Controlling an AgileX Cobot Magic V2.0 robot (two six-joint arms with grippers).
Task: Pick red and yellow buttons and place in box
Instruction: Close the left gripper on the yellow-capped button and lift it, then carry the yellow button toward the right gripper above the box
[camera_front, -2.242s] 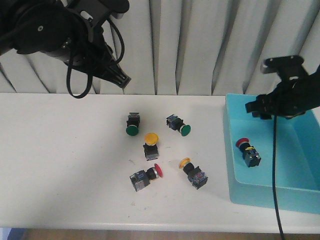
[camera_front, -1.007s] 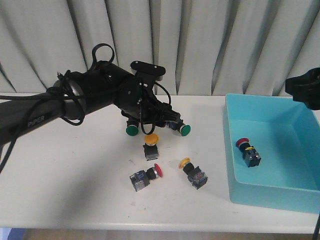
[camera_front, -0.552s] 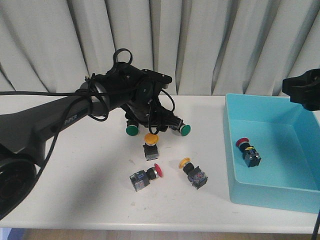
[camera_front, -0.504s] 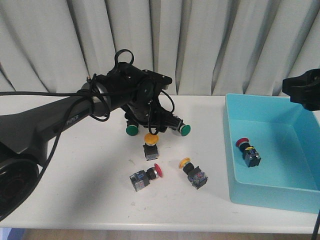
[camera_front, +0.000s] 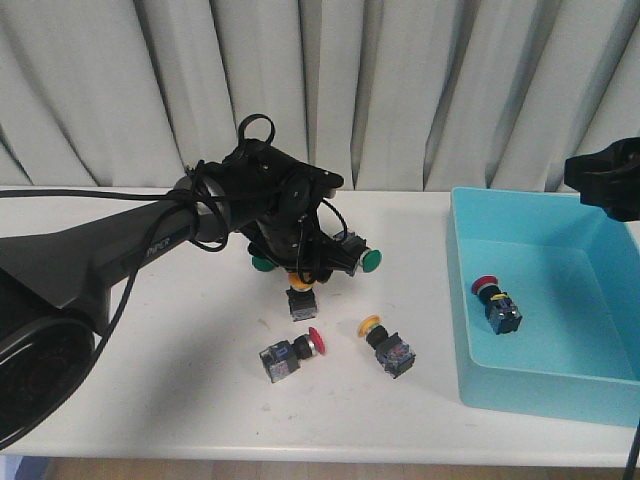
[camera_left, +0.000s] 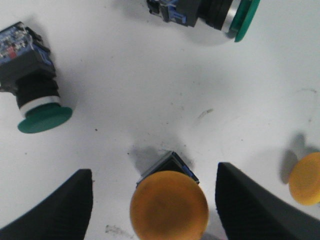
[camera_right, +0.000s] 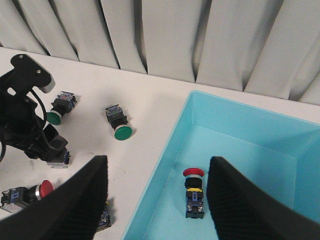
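An upright yellow button (camera_front: 300, 300) (camera_left: 169, 204) stands mid-table, its cap between the spread fingers of my open left gripper (camera_front: 299, 270) (camera_left: 154, 200); neither finger touches it. A second yellow button (camera_front: 386, 346) (camera_left: 305, 179) lies on its side nearer the front. Left of it, a red button (camera_front: 290, 355) (camera_right: 30, 192) also lies on the table. Another red button (camera_front: 497, 302) (camera_right: 194, 192) lies inside the turquoise box (camera_front: 560, 388) (camera_right: 240, 120). My right gripper (camera_front: 608, 180) (camera_right: 156, 200) hangs open and empty high above the box's right end.
Two green-capped buttons (camera_front: 366, 259) (camera_left: 37, 97) lie just behind the upright yellow one, close to my left gripper. White curtains close off the back. The box fills the table's right end, and the left arm stretches in from the left.
My left arm swung down from the upper left and lowered over the upright yellow button, covering its cap in the front view. The right arm drew back to the right edge.
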